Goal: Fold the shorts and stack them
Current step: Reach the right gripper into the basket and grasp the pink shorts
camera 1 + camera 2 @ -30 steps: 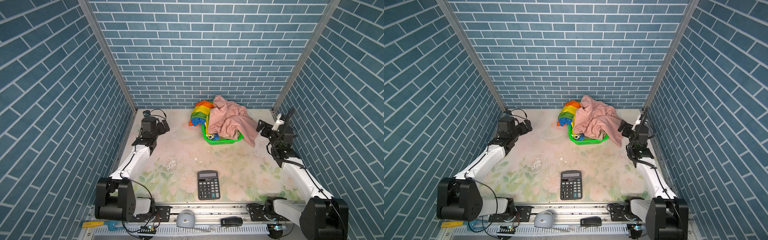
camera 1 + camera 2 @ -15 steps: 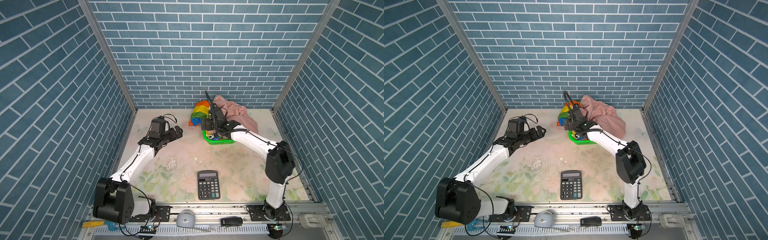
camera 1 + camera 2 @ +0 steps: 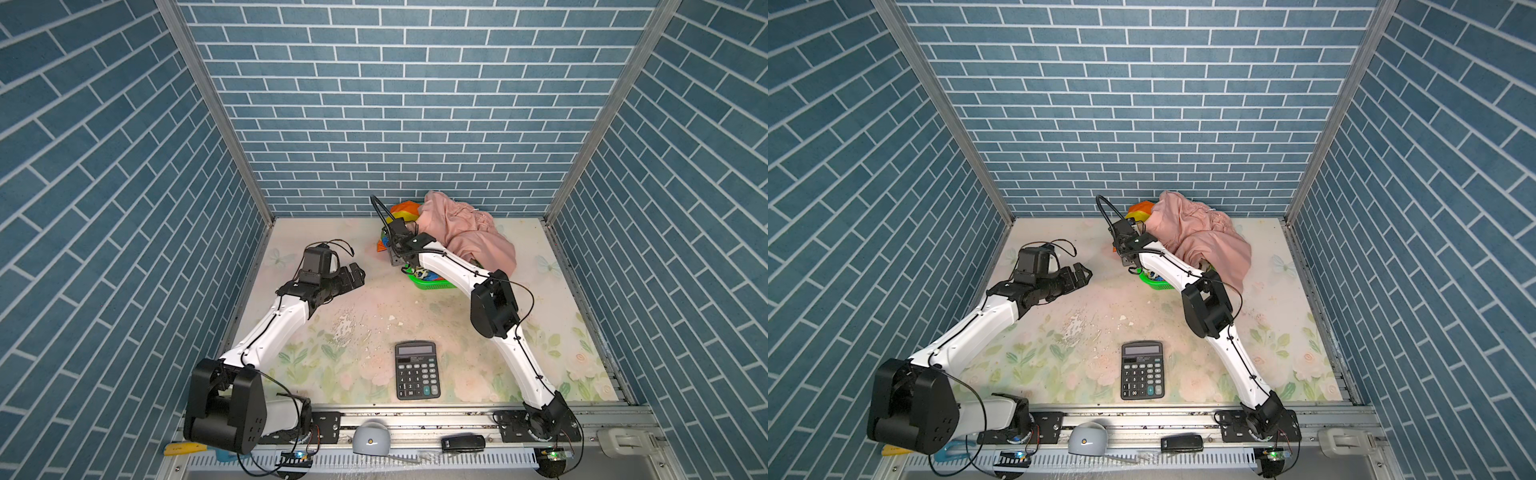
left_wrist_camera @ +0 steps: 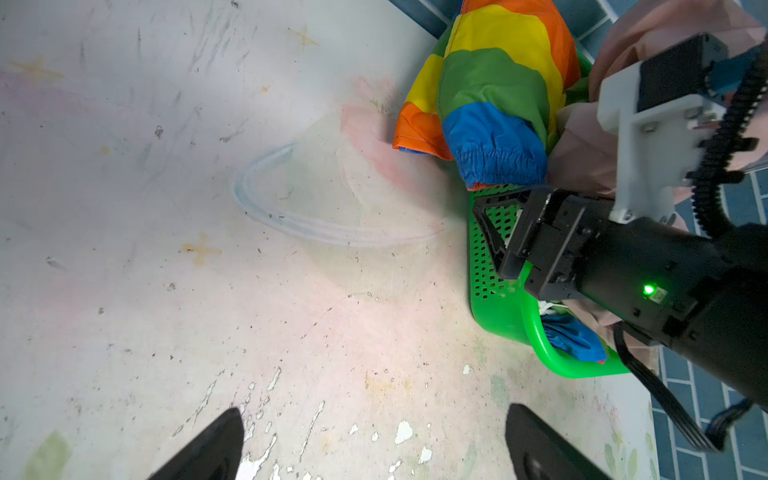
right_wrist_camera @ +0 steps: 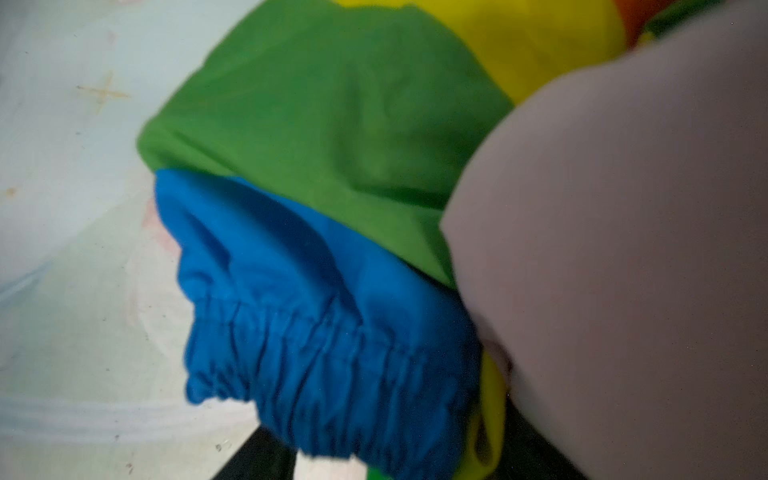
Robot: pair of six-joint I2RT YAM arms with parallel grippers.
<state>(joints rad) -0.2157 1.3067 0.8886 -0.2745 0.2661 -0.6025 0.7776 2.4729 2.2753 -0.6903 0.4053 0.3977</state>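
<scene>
The pink shorts [image 3: 469, 232] [image 3: 1200, 232] lie heaped over a green mesh basket [image 3: 432, 284] [image 4: 494, 316] at the back of the table. The rainbow-striped shorts [image 3: 401, 212] [image 4: 490, 91] hang over the basket's left side. My right gripper [image 3: 397, 262] [image 4: 494, 245] [image 5: 403, 457] reaches across to that side. Its fingers stand apart, with the rainbow shorts' [image 5: 332, 124] blue gathered waistband between them and pink cloth [image 5: 623, 249] alongside. My left gripper [image 3: 355, 276] [image 4: 374, 440] hovers open and empty above bare table left of the basket.
A black calculator [image 3: 417, 370] [image 3: 1142, 370] lies near the table's front middle. Blue brick walls close in the left, back and right. White flaked patches [image 3: 347, 328] mark the floral mat. A grey dome [image 3: 371, 432] and a black device [image 3: 462, 442] sit on the front rail.
Both arms have left the side walls. The right arm swung across to the basket's left side at the rainbow shorts. The left arm stretched out toward the middle of the table.
</scene>
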